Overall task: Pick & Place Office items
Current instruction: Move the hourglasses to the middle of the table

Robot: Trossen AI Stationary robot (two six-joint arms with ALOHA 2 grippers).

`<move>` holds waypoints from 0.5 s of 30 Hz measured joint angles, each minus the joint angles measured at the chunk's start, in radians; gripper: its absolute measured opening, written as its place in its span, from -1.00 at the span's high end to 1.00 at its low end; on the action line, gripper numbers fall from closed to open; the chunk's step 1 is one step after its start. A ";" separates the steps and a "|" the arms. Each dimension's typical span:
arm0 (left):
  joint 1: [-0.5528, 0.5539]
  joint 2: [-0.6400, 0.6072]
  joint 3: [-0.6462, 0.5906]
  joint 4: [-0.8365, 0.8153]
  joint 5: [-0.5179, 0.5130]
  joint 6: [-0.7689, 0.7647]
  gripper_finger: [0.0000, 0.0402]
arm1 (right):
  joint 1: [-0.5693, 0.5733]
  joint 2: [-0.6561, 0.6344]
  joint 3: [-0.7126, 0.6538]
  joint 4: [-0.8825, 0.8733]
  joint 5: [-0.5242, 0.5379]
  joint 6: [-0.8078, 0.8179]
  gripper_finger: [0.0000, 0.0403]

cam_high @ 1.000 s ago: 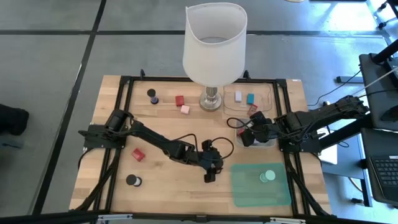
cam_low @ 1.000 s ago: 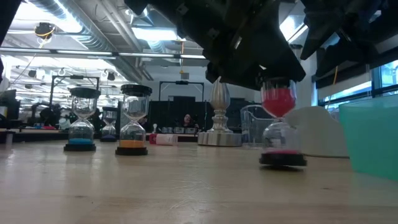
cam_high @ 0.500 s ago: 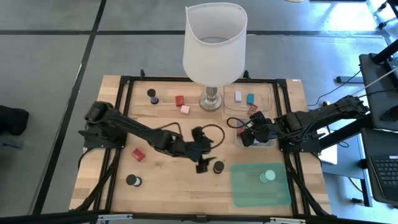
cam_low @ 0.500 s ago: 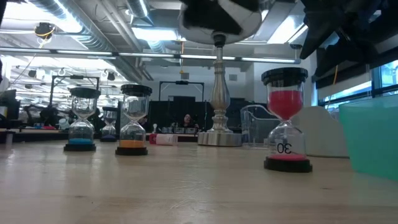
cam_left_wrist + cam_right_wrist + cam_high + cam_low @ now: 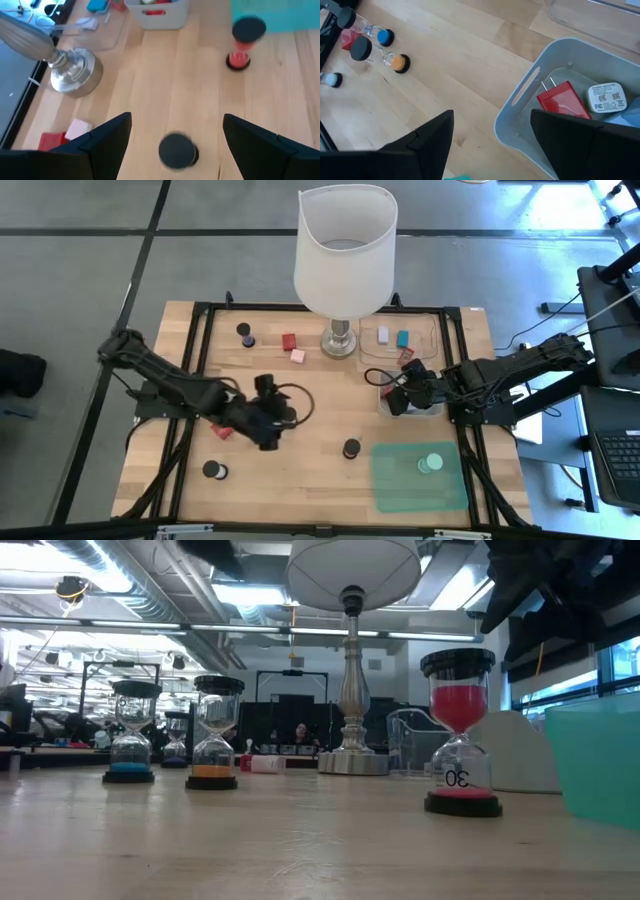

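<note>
The left gripper (image 5: 268,442) hangs over the left middle of the wooden table (image 5: 300,480), fingers spread and holding nothing. A red sand timer with black ends (image 5: 351,449) stands upright just left of the green mat (image 5: 400,485). The right gripper (image 5: 393,402) hangs spread and empty over the grey bin (image 5: 435,412).

Even, bright overhead light is falling on the pale wooden table (image 5: 300,470), and things on it are casting only short, soft shadows. In the low view, ceiling strip lights (image 5: 250,595) are glaring and the room behind is lying slightly out of focus. In the left wrist view, motion blur is smearing the red-sand hourglass with black caps (image 5: 244,42) and the black round cap (image 5: 177,150).
</note>
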 joint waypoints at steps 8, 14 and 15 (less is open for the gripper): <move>-0.063 -0.147 -0.346 0.385 -0.085 -0.053 -0.54 | 0.000 0.000 0.000 0.004 0.000 0.000 -0.33; -0.062 -0.159 -0.489 0.584 -0.068 -0.109 -0.54 | 0.000 0.000 0.000 0.006 0.000 0.000 -0.33; -0.061 -0.154 -0.494 0.588 -0.068 -0.109 -0.54 | 0.000 0.000 0.000 0.007 0.000 0.000 -0.33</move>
